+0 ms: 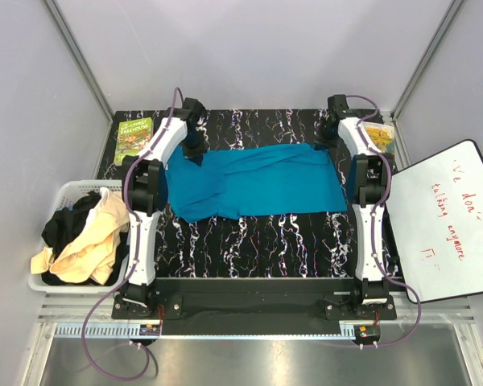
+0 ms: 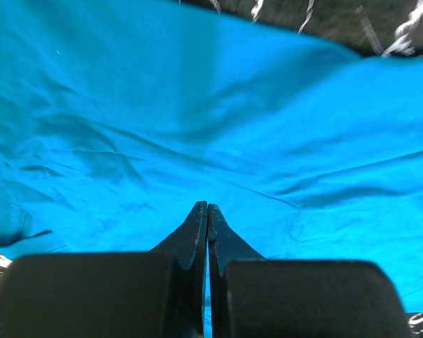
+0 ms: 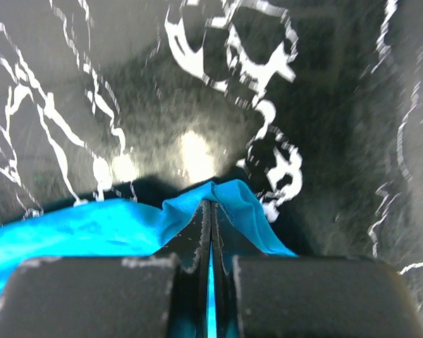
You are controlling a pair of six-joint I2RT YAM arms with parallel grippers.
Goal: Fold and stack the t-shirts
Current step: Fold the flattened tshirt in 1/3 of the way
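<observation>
Marbled table (image 1: 249, 241) | teal t-shirt (image 1: 258, 189) spread | left pincer (image 2: 207, 205) shut over it, right pincer (image 3: 210, 203) clamps a far corner

Top view: far corners of teal t-shirt (image 1: 253, 181) hidden under the wrists. Left wrist view: shirt runs off left, right and bottom edges; can't tell if left fingers (image 2: 196, 232) pinch cloth. Right wrist view: worktop (image 3: 197, 105) blurred, shirt cut at left edge. Black t-shirt (image 1: 60, 229) mostly buried under cream t-shirts (image 1: 92, 241) in basket (image 1: 74, 187), cream count unclear. Book (image 1: 381, 135) partly behind right arm (image 1: 362, 173). Whiteboard (image 1: 447, 217) clipped at right edge, writing only partly legible.
</observation>
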